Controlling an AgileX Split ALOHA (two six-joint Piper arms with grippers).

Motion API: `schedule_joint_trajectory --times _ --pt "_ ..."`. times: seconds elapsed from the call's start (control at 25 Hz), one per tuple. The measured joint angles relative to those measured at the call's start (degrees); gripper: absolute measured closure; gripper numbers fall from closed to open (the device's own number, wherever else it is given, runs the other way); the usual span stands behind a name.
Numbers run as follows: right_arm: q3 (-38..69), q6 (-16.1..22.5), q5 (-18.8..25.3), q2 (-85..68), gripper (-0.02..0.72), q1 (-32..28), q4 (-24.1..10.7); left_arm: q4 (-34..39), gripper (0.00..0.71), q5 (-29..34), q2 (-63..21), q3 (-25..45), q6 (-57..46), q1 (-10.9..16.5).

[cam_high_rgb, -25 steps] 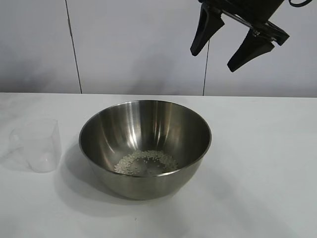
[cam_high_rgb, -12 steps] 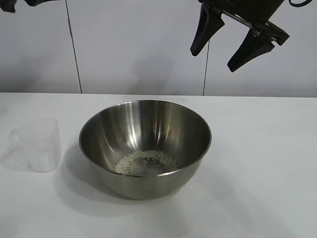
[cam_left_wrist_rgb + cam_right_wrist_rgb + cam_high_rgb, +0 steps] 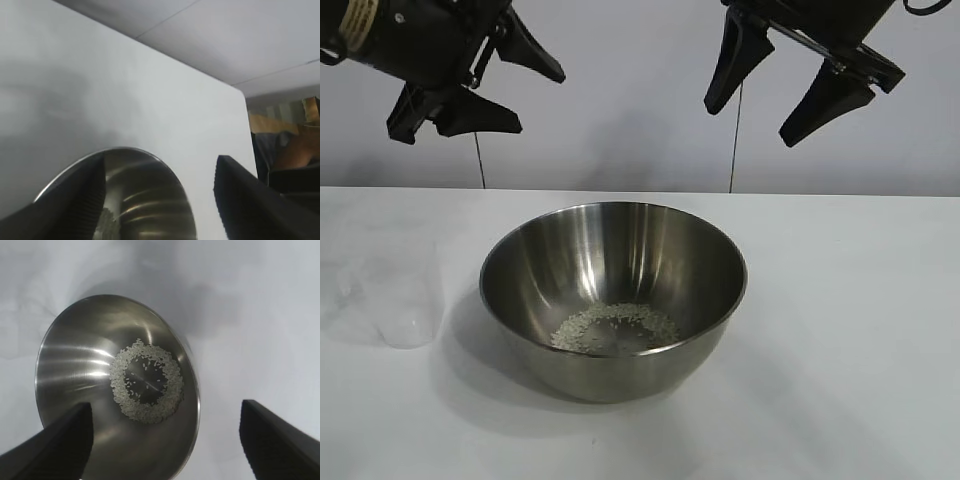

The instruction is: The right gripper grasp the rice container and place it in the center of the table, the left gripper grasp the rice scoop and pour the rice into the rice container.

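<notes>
Rice container [image 3: 613,297] sits mid-surface [image 3: 850,330], upright; rice [image 3: 615,327] lies in a ring on its floor. Rice scoop [image 3: 392,295] stands at the container's 9 o'clock, just beside it, apparently empty. Left end effector [image 3: 500,85] hangs high at 10 o'clock, fingers spread, empty. Right end effector [image 3: 788,90] at 1 o'clock, high, spread, empty. Pour looks done. Risk: a low left-arm move could clip the light scoop or the container's rim, tipping grains out.
</notes>
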Motion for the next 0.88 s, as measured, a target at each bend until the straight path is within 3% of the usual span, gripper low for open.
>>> schedule_joint_trajectory --times 0.88 --pt "0.0 0.0 1.3 0.0 0.146 0.0 0.0 0.9 0.261 -1.7 0.0 -0.6 -0.5 0.0"
